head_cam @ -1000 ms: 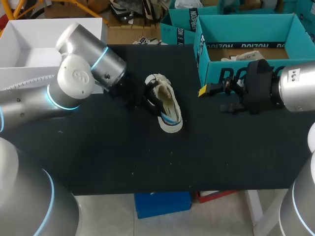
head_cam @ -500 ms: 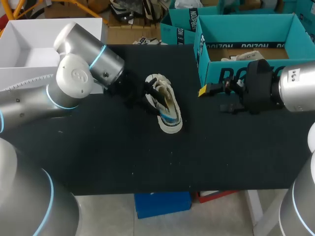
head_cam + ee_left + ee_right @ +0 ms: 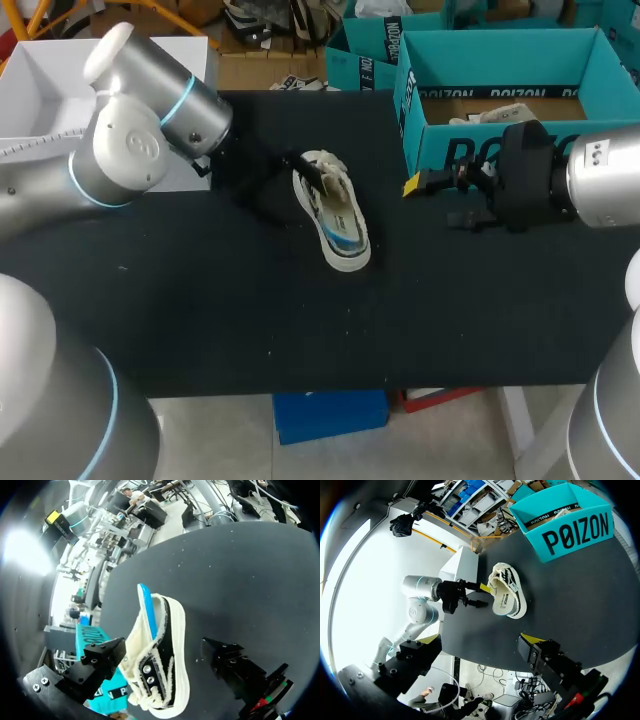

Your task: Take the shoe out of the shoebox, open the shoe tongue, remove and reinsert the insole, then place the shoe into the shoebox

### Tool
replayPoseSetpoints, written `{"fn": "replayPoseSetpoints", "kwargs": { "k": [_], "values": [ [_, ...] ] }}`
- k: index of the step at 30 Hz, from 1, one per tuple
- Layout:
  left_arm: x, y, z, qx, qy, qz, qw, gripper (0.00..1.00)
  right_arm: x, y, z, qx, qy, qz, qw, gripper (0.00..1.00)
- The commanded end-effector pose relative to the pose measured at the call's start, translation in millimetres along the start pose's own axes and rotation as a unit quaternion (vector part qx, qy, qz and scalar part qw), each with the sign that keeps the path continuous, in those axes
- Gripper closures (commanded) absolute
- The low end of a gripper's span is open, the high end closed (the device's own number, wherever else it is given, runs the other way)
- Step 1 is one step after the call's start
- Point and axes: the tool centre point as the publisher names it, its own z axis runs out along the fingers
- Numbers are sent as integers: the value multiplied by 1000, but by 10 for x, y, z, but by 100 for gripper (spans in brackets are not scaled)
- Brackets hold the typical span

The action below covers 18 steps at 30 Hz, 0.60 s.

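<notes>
Black table (image 3: 200, 320) fills the middle; shoe (image 3: 337, 215) at centre; teal shoebox (image 3: 450, 145) upper right; left gripper (image 3: 285, 188) spread beside its laced front end; right gripper (image 3: 432, 203) parted, empty.

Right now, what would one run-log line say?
shoe: on table, outside shoebox | left gripper: open, straddling shoe | right gripper: open, empty, near shoebox

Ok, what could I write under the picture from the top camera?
Left arm's fingers open around the white shoe on the black table, right arm beside the teal shoebox.
</notes>
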Motion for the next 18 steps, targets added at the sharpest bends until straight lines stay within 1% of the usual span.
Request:
{"fn": "replayPoseSetpoints", "kwargs": {
  "k": [1, 2, 3, 4, 6, 8, 10, 14, 15, 16, 17, 18],
  "values": [
    [-88, 43, -12, -4, 30, 7, 1000, 11, 4, -2, 5, 0, -1, 0, 1000, 0],
    [-100, 53, -5, -5, 37, 10, 999, 15, 4, -2, 5, 0, -1, 0, 1000, 0],
    [-111, 60, -1, -6, 45, 12, 999, 22, 4, -2, 5, 0, -1, 0, 1000, 0],
    [-125, 68, 5, -6, 54, 13, 998, 26, 4, -2, 5, 0, -1, 0, 1000, 0],
    [-142, 88, 23, -9, 79, 15, 997, 27, 4, -2, 5, 0, -1, 0, 1000, 0],
    [-148, 106, 37, -11, 88, 16, 996, 29, 4, -2, 5, 0, -1, 0, 1000, 0],
    [-157, 112, 45, -13, 97, 17, 995, 27, 4, -2, 5, 0, -1, 0, 1000, 0],
    [-171, 156, 76, -22, 117, 25, 993, 30, 4, -2, 5, 0, -1, 0, 1000, 0],
    [-174, 176, 79, -28, 124, 29, 991, 33, 4, -2, 5, 0, -1, 0, 1000, 0],
    [-175, 195, 81, -32, 130, 33, 990, 45, 4, -2, 5, 0, -1, 0, 1000, 0],
    [-173, 203, 83, -36, 138, 36, 989, 52, 4, -2, 5, 0, -1, 0, 1000, 0],
    [-164, 211, 87, -42, 146, 39, 988, 57, 4, -2, 5, 0, -1, 0, 1000, 0]
  ]
}}
